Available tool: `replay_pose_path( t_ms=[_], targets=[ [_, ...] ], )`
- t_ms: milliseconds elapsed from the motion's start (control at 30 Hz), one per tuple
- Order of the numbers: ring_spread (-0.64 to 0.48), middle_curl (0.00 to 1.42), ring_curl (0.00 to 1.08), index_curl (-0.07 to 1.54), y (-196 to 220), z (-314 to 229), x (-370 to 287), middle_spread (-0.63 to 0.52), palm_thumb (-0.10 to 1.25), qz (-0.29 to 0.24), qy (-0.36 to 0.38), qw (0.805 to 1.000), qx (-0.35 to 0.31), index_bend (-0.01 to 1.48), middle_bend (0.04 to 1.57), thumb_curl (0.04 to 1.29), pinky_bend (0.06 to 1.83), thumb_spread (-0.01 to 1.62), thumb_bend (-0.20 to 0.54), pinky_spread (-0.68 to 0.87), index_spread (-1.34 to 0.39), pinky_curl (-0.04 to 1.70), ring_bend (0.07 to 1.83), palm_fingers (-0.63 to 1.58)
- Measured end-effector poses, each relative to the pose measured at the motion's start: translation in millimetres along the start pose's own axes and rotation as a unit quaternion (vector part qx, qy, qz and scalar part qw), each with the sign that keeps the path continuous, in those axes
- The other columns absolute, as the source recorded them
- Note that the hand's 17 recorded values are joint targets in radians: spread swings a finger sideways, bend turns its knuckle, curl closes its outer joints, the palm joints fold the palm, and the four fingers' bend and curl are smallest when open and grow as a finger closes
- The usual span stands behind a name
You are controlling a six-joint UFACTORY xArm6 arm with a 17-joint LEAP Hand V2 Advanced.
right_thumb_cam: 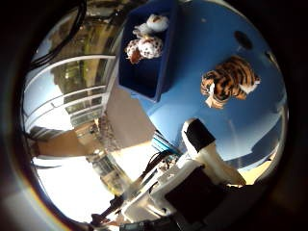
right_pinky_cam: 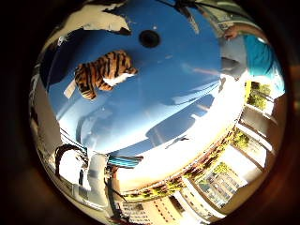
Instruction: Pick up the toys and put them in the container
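A striped tiger plush toy (right_thumb_cam: 229, 80) lies on the blue table (right_thumb_cam: 207, 43); it also shows in the little finger side view (right_pinky_cam: 103, 73). A dark blue container (right_thumb_cam: 144, 58) stands at the table's edge, a short way from the tiger. It holds a brown-and-white plush toy (right_thumb_cam: 144, 46) and a pale plush toy (right_thumb_cam: 156, 23). My right hand (right_thumb_cam: 197, 159) is above the table, away from the tiger. Its white and black fingers (right_thumb_cam: 195, 135) look relaxed and hold nothing.
A dark round hole (right_pinky_cam: 149, 38) sits in the middle of the table, beyond the tiger. A person in a teal top (right_pinky_cam: 260, 56) is at the table's far side. Buildings and railings (right_thumb_cam: 67, 96) show past the table's edge.
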State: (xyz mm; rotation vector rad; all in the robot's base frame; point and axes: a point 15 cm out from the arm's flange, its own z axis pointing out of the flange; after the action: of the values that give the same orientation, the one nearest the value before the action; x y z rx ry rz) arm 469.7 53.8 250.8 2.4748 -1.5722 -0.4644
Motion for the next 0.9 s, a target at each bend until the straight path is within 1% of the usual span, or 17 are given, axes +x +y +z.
replay_pose_path(
  t_ms=[167,267,400,467,533,600,633,667,733,767,800,833,867,900],
  targets=[
    [0.26,0.30,0.30,0.26,-24.9,45.1,20.9,0.05,0.65,0.009,-0.001,1.000,-0.021,0.17,0.16,0.42,0.70,1.11,-0.027,0.43,-0.25,0.22,0.34,-0.01],
    [0.25,0.30,0.31,0.27,-29.7,68.4,31.5,0.04,0.65,0.012,0.009,0.999,-0.047,0.18,0.17,0.42,0.69,1.11,-0.027,0.43,-0.23,0.21,0.32,0.00],
    [0.25,0.31,0.30,0.28,-32.9,87.2,35.7,0.03,0.66,0.001,0.034,0.997,-0.076,0.19,0.17,0.41,0.67,1.10,-0.028,0.43,-0.21,0.21,0.30,0.02],
    [0.25,0.31,0.31,0.28,-34.7,92.6,33.7,0.03,0.66,-0.006,0.048,0.995,-0.087,0.19,0.17,0.41,0.65,1.10,-0.029,0.43,-0.18,0.20,0.32,0.07],
    [0.24,0.31,0.31,0.29,-35.5,96.4,36.2,0.01,0.67,-0.007,0.063,0.994,-0.094,0.20,0.20,0.41,0.66,1.09,-0.028,0.43,-0.14,0.19,0.37,0.25],
    [0.23,0.34,0.33,0.29,-37.7,96.9,40.0,-0.04,0.70,-0.007,0.073,0.993,-0.093,0.19,0.27,0.41,0.67,1.09,-0.020,0.43,-0.15,0.17,0.47,0.49],
    [0.20,0.38,0.36,0.28,-39.2,96.0,40.8,-0.07,0.72,-0.008,0.076,0.993,-0.089,0.15,0.38,0.41,0.68,1.08,-0.020,0.40,-0.20,0.17,0.60,0.70],
    [0.19,0.40,0.38,0.27,-41.0,94.5,41.0,-0.08,0.72,-0.009,0.079,0.993,-0.084,0.13,0.43,0.42,0.68,1.07,-0.019,0.40,-0.21,0.17,0.66,0.75],
    [0.16,0.50,0.49,0.24,-46.3,88.4,41.9,-0.11,0.76,-0.011,0.085,0.994,-0.066,0.09,0.63,0.43,0.72,1.06,-0.013,0.39,-0.27,0.19,0.92,0.89],
    [0.13,0.54,0.54,0.22,-48.9,82.8,42.0,-0.13,0.79,-0.014,0.089,0.995,-0.053,0.09,0.71,0.44,0.75,1.06,-0.010,0.38,-0.31,0.19,1.02,0.93],
    [0.12,0.56,0.55,0.21,-48.4,81.7,41.8,-0.14,0.80,-0.015,0.090,0.995,-0.048,0.11,0.73,0.44,0.77,1.06,-0.011,0.38,-0.33,0.20,1.06,0.92],
    [0.09,0.60,0.60,0.21,-46.8,81.1,40.9,-0.16,0.82,-0.016,0.091,0.995,-0.044,0.18,0.78,0.45,0.83,1.05,-0.010,0.38,-0.36,0.22,1.13,0.98],
    [0.07,0.63,0.63,0.21,-45.8,79.6,40.8,-0.18,0.84,-0.017,0.094,0.995,-0.035,0.19,0.82,0.46,0.88,1.05,-0.006,0.38,-0.40,0.23,1.17,0.99],
    [0.05,0.67,0.65,0.20,-46.6,77.5,40.6,-0.19,0.88,-0.018,0.096,0.995,-0.024,0.21,0.87,0.48,0.97,1.04,0.002,0.37,-0.44,0.26,1.20,1.06]
  ],
)
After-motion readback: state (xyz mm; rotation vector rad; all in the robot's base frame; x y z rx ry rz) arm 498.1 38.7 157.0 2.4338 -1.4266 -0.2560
